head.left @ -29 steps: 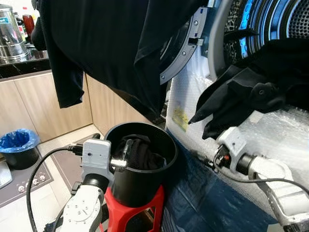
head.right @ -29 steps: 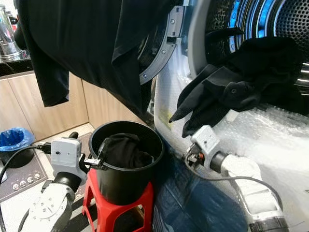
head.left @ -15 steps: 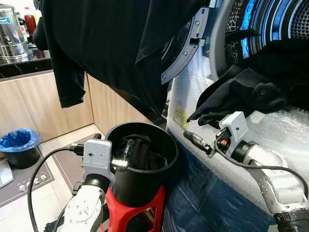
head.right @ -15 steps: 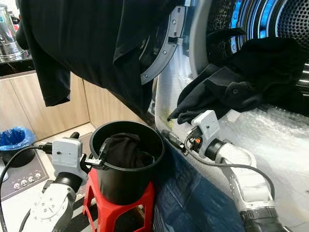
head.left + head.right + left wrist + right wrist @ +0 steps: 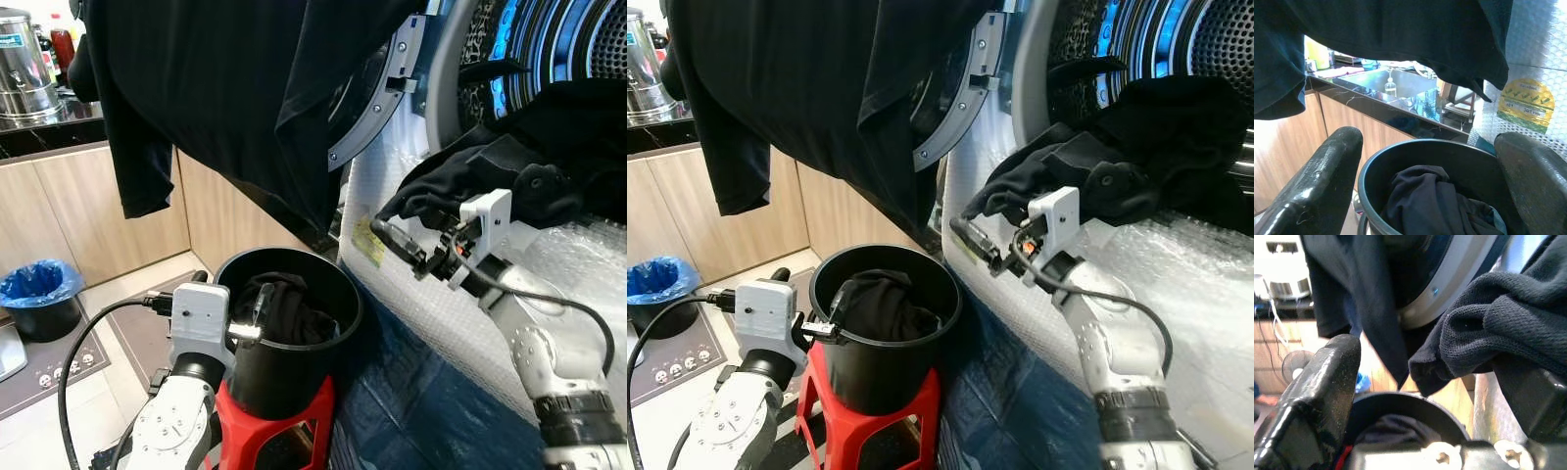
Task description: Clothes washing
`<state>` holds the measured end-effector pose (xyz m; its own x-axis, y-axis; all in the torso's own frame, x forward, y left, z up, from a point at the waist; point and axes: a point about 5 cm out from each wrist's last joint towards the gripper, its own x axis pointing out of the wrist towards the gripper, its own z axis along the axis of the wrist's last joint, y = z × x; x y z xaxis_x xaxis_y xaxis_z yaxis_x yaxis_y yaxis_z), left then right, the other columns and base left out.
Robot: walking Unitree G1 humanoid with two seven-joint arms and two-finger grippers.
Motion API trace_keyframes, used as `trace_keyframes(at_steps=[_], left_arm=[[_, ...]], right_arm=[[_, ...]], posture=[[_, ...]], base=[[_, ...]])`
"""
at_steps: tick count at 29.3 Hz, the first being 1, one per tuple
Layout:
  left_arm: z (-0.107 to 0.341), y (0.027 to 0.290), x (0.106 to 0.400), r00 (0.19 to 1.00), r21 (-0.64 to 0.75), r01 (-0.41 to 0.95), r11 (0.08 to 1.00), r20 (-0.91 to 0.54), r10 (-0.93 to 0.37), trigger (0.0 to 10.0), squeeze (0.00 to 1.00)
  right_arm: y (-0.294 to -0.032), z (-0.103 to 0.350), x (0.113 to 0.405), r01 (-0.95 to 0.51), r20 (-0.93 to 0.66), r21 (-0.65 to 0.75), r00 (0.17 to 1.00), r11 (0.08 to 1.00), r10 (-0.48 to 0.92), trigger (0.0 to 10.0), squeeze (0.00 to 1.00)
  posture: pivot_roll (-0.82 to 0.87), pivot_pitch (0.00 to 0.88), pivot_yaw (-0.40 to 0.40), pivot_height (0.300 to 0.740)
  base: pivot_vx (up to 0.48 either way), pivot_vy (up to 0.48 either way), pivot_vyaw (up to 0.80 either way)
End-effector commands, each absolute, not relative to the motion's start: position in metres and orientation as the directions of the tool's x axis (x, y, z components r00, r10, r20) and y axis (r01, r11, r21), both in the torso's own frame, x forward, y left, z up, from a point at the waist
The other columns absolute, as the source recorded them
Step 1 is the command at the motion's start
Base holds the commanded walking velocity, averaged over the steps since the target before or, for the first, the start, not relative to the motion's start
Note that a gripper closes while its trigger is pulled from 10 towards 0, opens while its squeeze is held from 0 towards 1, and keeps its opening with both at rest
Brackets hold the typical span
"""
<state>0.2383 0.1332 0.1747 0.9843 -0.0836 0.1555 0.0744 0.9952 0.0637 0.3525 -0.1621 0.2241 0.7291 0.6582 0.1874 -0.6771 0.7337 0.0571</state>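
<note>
The right gripper (image 5: 397, 238) has risen, fingers spread wide, to the black garment's (image 5: 460, 176) hem at the drum's seven o'clock.

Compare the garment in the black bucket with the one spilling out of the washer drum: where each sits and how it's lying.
The bucket garment is bunched low inside the black bucket on the red stool. The drum garment drapes over the washer's door lip, one corner hanging down by the open right end effector. The left end effector, open, sits at the bucket rim. Both garments are dark, crumpled fabric.
</note>
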Motion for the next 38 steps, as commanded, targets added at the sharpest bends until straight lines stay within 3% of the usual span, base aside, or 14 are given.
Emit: trace_keyframes(at_steps=[1,3,7,15,20,26,28,31,33,38], left_arm=[[0.179,0.132,0.236,0.982,0.055,0.077,0.996,0.166,-0.085,10.0,0.0],[0.179,0.132,0.235,0.983,0.057,0.075,0.996,0.166,-0.084,10.0,0.0],[0.179,0.133,0.234,0.983,0.056,0.069,0.996,0.165,-0.078,10.0,0.0],[0.178,0.134,0.233,0.984,0.054,0.065,0.996,0.162,-0.073,10.0,0.0],[0.178,0.133,0.232,0.984,0.052,0.069,0.996,0.158,-0.077,10.0,0.0],[0.178,0.133,0.232,0.985,0.054,0.071,0.996,0.155,-0.079,10.0,0.0],[0.178,0.134,0.231,0.985,0.057,0.069,0.996,0.155,-0.077,10.0,0.0],[0.178,0.134,0.23,0.985,0.059,0.068,0.996,0.153,-0.076,10.0,0.0],[0.178,0.134,0.23,0.986,0.058,0.066,0.996,0.15,-0.074,10.0,0.0],[0.177,0.133,0.229,0.986,0.055,0.064,0.996,0.148,-0.072,10.0,0.0]], right_arm=[[-0.167,0.234,0.357,-0.657,0.227,0.082,0.744,0.749,0.628,10.0,0.0],[-0.169,0.242,0.361,-0.668,0.264,0.155,0.738,0.728,0.621,10.0,0.0],[-0.174,0.248,0.363,-0.691,0.292,0.133,0.712,0.711,0.638,10.0,0.0],[-0.2,0.265,0.378,-0.589,0.319,0.203,0.795,0.782,0.516,10.0,0.0],[-0.214,0.281,0.382,-0.585,0.379,0.249,0.792,0.772,0.478,10.0,0.0],[-0.233,0.287,0.393,-0.408,0.293,0.283,0.899,0.868,0.326,10.0,0.0],[-0.242,0.289,0.401,-0.243,0.169,0.182,0.962,0.953,0.214,10.0,0.0],[-0.256,0.302,0.406,-0.057,0.025,0.087,0.998,0.995,0.055,10.0,0.0],[-0.274,0.315,0.404,0.106,-0.052,0.013,0.993,0.994,-0.106,10.0,0.0],[-0.291,0.327,0.398,0.239,-0.082,0.017,0.968,0.971,-0.237,10.0,0.0]], posture=[[0.11,0.0,-0.112,0.74],[0.12,0.0,-0.114,0.74],[0.12,0.0,-0.115,0.74],[0.12,0.0,-0.116,0.74],[0.12,0.0,-0.114,0.74],[0.12,0.0,-0.112,0.74],[0.12,0.0,-0.112,0.74],[0.12,0.0,-0.114,0.74],[0.11,0.0,-0.12,0.74],[0.11,0.0,-0.131,0.74]], base=[[0.0,0.0,0.0],[0.0,0.0,0.0],[0.0,0.0,0.0],[0.0,0.0,0.0],[0.0,0.0,0.0],[0.0,0.0,0.0],[0.0,0.0,0.0],[0.0,0.0,0.0],[0.0,0.0,0.0],[0.0,0.0,0.0]])
